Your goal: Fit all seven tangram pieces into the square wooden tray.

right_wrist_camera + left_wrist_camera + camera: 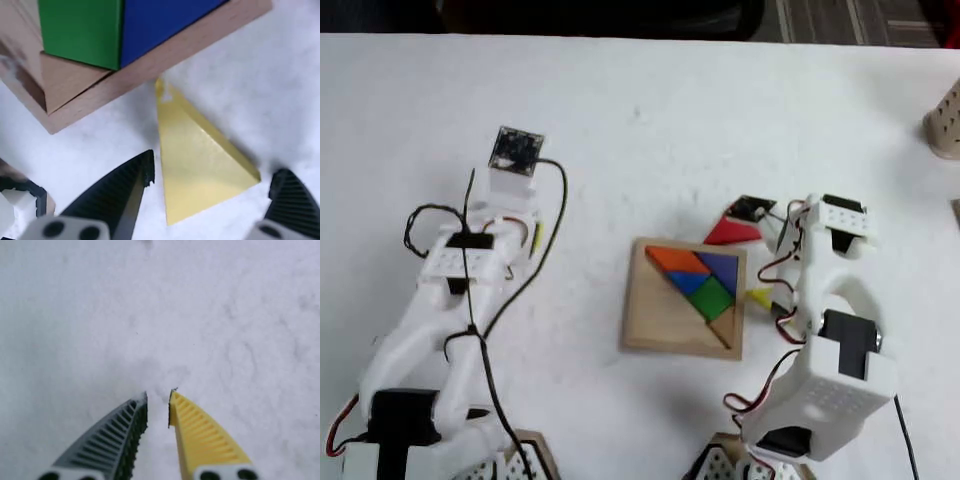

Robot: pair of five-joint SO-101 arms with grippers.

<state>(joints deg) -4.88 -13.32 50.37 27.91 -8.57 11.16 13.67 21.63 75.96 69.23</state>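
Note:
The square wooden tray (655,318) lies mid-table holding an orange parallelogram (675,258), a purple piece (720,268), a blue triangle (688,283) and a green square (713,298). A red triangle (730,232) lies on the table off the tray's far right corner. The yellow triangle (200,155) lies flat on the table, one tip touching the tray's side (150,65). My right gripper (215,167) is open and low, one finger on each side of this triangle. My left gripper (157,399) hangs over bare table far to the tray's left, fingers almost together, holding nothing.
The left arm (470,260) and its cables occupy the table's left side. A beige object (945,125) stands at the far right edge. Wooden base plates (535,455) sit at the near edge. White table stretches beyond the tray.

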